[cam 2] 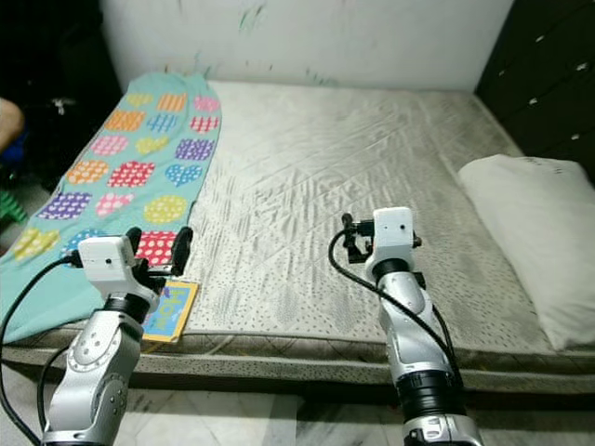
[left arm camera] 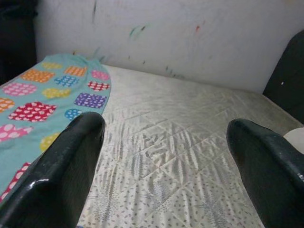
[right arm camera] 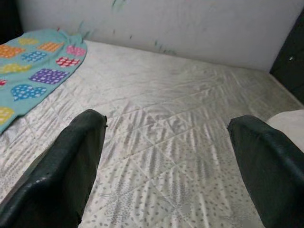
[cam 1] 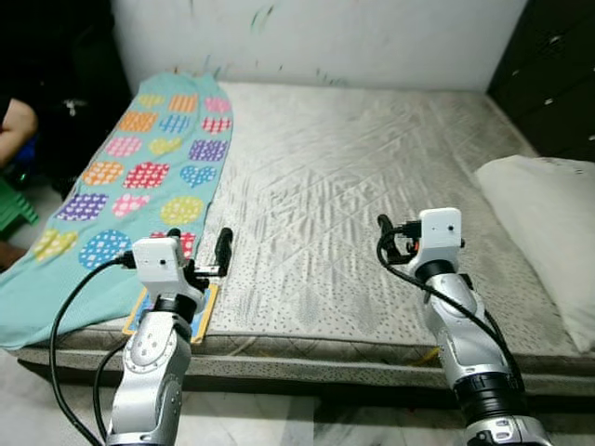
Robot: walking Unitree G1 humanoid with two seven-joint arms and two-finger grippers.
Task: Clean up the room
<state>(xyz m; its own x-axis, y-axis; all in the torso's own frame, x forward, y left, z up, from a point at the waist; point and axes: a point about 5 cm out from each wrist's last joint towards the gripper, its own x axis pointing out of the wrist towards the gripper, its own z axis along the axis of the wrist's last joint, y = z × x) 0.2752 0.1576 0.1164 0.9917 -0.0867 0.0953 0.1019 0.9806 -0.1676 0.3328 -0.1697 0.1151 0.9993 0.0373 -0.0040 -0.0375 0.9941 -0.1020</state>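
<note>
A teal blanket [cam 1: 139, 177] with colourful dotted patches lies along the left side of a bare grey mattress [cam 1: 353, 186]. A white pillow [cam 1: 548, 223] rests at the mattress's right edge. A small colourful picture book [cam 2: 172, 311] lies at the front left edge, partly under my left arm. My left gripper [cam 1: 198, 243] is held open well above the book and the blanket's edge, with nothing between its fingers [left arm camera: 61, 166]. Over the front middle of the mattress my right gripper [cam 1: 400, 237] also stands open and empty, its fingers [right arm camera: 71, 161] wide apart.
A white marked wall [cam 1: 325, 37] runs behind the bed. A dark cabinet [cam 1: 548, 74] stands at the right. At the far left are a person's arm [cam 1: 14, 125] and a green stool [cam 1: 14, 204]. Pale floor [cam 1: 279, 418] lies before the bed.
</note>
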